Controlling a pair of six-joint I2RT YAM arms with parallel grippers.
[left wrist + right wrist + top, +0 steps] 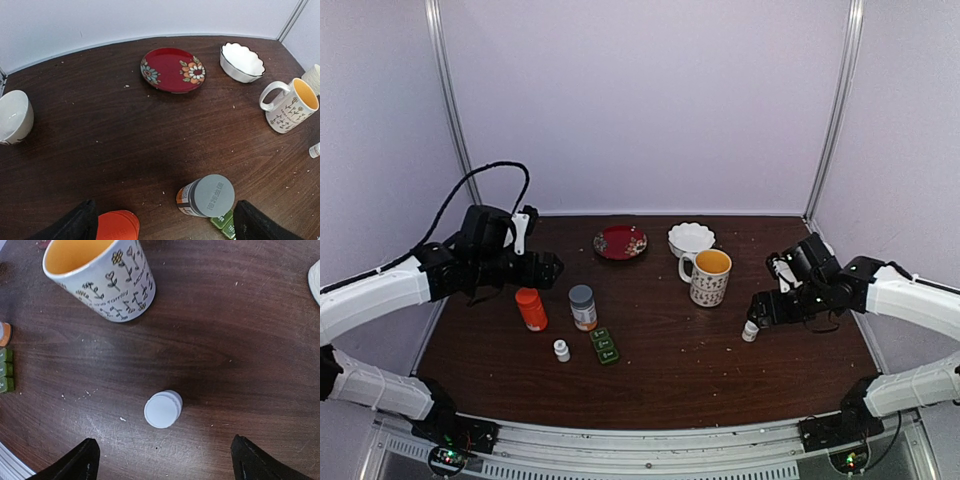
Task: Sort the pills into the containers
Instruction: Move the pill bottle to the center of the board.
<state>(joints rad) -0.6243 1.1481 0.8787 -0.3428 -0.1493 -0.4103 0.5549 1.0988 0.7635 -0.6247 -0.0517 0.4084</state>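
The dark-green pill box lies at the table's front middle with its lids shut. Its edge shows in the left wrist view and in the right wrist view. I cannot make out pills for certain; only tiny white specks dot the table. My left gripper is open and empty, hovering over the table behind an orange bottle and a grey-capped bottle; its jaws also show in the left wrist view. My right gripper is open and empty above a small white capped bottle.
A second small white bottle stands left of the pill box. A patterned mug, a scalloped white bowl and a red flowered plate stand at the back. Another white bowl sits at far left.
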